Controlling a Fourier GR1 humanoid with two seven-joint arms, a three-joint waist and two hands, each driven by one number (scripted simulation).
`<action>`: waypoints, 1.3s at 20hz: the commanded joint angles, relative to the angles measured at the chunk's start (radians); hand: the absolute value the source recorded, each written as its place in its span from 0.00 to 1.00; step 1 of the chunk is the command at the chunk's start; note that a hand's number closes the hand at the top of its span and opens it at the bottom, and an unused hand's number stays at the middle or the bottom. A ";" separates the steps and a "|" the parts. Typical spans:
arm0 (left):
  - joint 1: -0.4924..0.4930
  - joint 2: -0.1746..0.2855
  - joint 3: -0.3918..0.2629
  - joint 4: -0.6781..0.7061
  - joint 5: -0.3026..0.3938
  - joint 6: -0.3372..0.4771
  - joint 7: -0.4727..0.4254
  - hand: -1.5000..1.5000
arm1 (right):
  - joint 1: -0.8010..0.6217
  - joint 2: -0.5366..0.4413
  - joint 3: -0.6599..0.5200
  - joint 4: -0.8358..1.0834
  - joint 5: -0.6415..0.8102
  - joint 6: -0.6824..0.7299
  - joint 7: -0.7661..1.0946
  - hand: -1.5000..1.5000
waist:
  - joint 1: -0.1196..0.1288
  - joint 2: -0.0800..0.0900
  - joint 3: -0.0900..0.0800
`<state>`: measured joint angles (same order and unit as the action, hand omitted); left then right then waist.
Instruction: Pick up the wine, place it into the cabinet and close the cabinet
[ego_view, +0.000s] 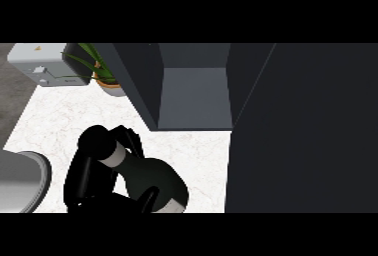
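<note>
Wine bottle (151, 177) sits lower left of centre, tilted with its neck toward upper left. The left hand (80, 177) is curled round it, so the pick looks done and the carry is in hand. Next move needs it brought up-right into the open cabinet (193, 97) at top centre, clearing the door (303, 130) that fills the right. White marble counter (66, 120); plant (107, 80) and grey box (40, 65) upper left.

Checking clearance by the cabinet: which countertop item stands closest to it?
The potted plant, right beside the cabinet on its left; the grey box sits farther left.
</note>
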<state>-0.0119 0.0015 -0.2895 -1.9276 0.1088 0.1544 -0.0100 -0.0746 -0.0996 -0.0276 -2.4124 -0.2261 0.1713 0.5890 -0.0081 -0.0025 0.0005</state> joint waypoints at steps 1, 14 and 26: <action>-0.133 -0.001 -0.064 -0.002 -0.009 0.126 0.107 1.00 | 0.029 0.034 0.055 -0.138 -0.034 -0.037 0.066 0.00 | -0.002 0.000 0.000; -0.456 -0.001 -0.205 0.254 -0.020 0.481 0.103 1.00 | 0.036 0.018 0.006 -0.098 -0.068 0.014 0.019 0.00 | -0.009 0.003 0.000; -0.626 -0.001 -0.233 0.394 -0.014 0.626 0.122 1.00 | 0.044 0.017 0.012 -0.139 -0.067 0.010 0.039 0.00 | -0.010 0.001 0.000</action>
<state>-0.5545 0.0003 -0.5135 -1.6039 0.0854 0.7160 0.1041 -0.0500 -0.0976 -0.0369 -2.4131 -0.2492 0.2034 0.5800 -0.0156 -0.0012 0.0002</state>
